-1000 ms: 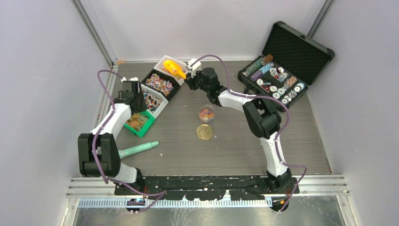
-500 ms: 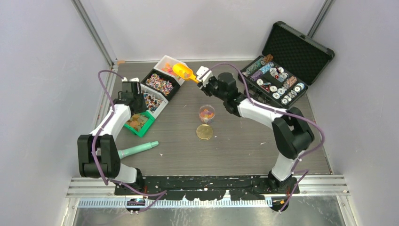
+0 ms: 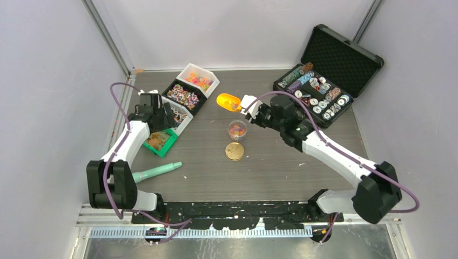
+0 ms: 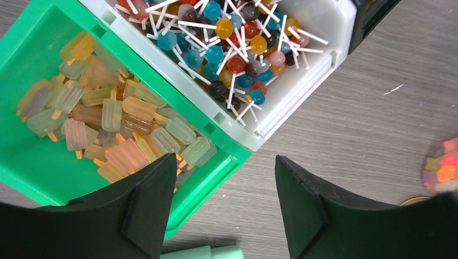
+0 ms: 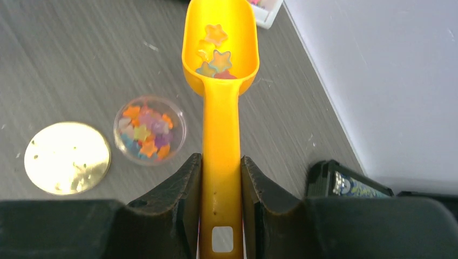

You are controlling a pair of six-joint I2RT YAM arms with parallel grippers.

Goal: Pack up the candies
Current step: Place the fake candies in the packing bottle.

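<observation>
On the grey counter (image 3: 281, 172), right jaws clamped on the orange scoop (image 3: 228, 101) have swung its star candies (image 5: 216, 59) from the white bin (image 3: 215, 81) to near the clear cup (image 3: 237, 129), pour next; left jaws just parted, empty.

Open poker-chip case (image 3: 342, 54), gold disc (image 3: 234, 151) — teal marker (image 3: 157, 172)

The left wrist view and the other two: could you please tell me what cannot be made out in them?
- Left wrist: clear jar cut off by the right edge; green bin partly behind the left claw.
- Right wrist: orange scoop handle runs off the bottom edge, inside the right claw.
- Top external: poker chips too small to read.
</observation>
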